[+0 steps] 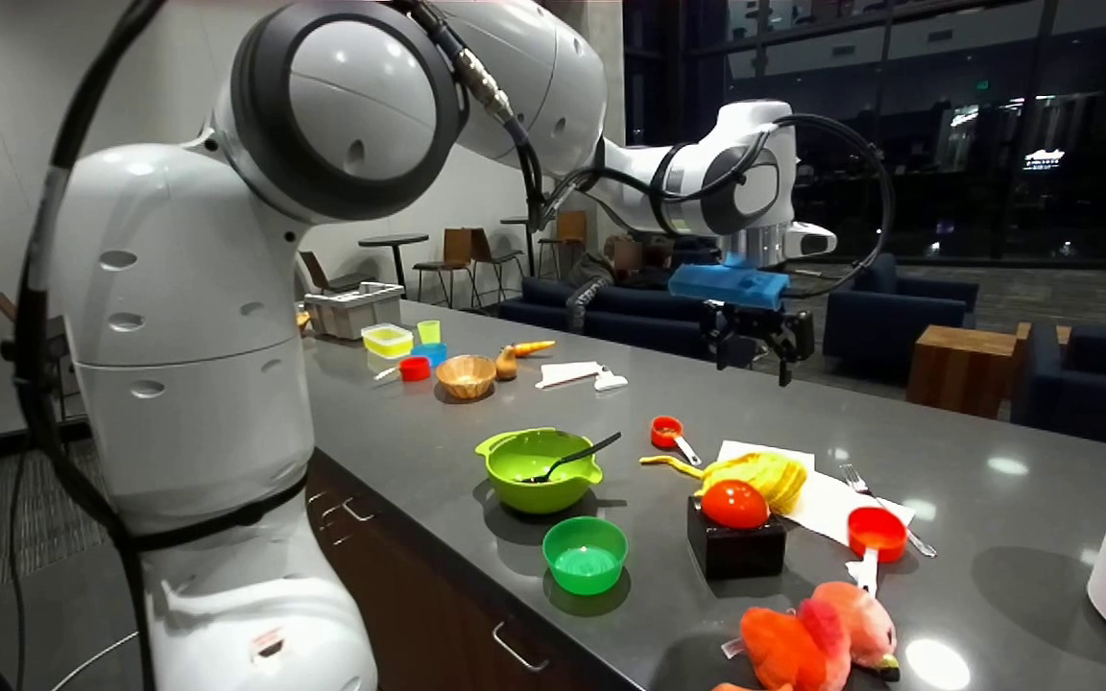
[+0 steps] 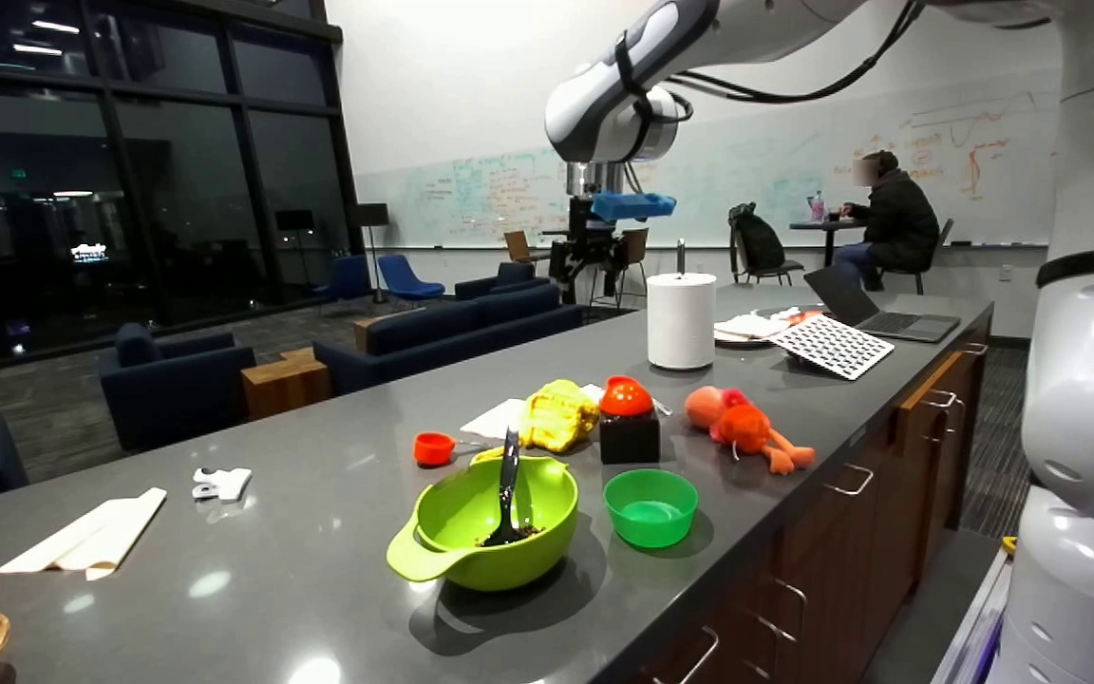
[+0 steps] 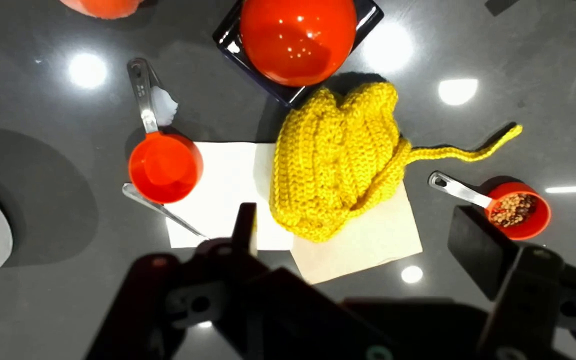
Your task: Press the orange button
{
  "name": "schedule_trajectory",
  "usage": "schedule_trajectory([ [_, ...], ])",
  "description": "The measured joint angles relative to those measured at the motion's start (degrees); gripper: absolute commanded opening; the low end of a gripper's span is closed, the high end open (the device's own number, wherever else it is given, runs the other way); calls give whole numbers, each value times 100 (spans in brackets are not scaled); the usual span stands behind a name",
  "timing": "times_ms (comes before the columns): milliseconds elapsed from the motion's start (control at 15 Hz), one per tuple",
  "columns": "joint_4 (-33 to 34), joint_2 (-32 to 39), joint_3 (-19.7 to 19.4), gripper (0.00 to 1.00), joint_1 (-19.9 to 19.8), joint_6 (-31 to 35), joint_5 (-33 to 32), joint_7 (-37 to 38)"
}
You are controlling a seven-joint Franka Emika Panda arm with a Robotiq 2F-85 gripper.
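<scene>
The orange button [image 1: 734, 505] is a round, glossy orange-red dome on a black square box [image 1: 740, 552] on the counter. The button also shows in an exterior view [image 2: 626, 397] and at the top of the wrist view [image 3: 298, 40], where its upper part is cut off by the frame edge. My gripper [image 1: 753, 365] is open and empty, high above the counter and well above the button's level. It also shows in an exterior view [image 2: 591, 287]. In the wrist view its two fingers stand wide apart [image 3: 362, 237], with the button ahead of them, not between them.
A yellow knitted item [image 3: 338, 165] lies on papers beside the button. Red measuring cups [image 3: 165, 167], a fork, a pink-red toy [image 2: 746, 427], a green bowl [image 2: 651, 508], and a lime bowl with a spoon [image 2: 499, 532] stand around. A white paper roll [image 2: 681, 321] stands upright.
</scene>
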Motion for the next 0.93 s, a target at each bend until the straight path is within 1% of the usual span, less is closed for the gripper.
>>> schedule_trajectory([
  [133,1,7,0,54,-1,-110,-9,100],
  [200,3,7,0,45,-1,-165,-10,153],
  [333,8,7,0,31,-1,-263,-10,244],
  [533,10,8,0,6,-1,-360,-10,365],
  [600,11,8,0,1,-1,-378,-10,400],
  [667,12,8,0,0,-1,-397,-10,428],
  [933,23,12,0,0,-1,-563,-10,561],
])
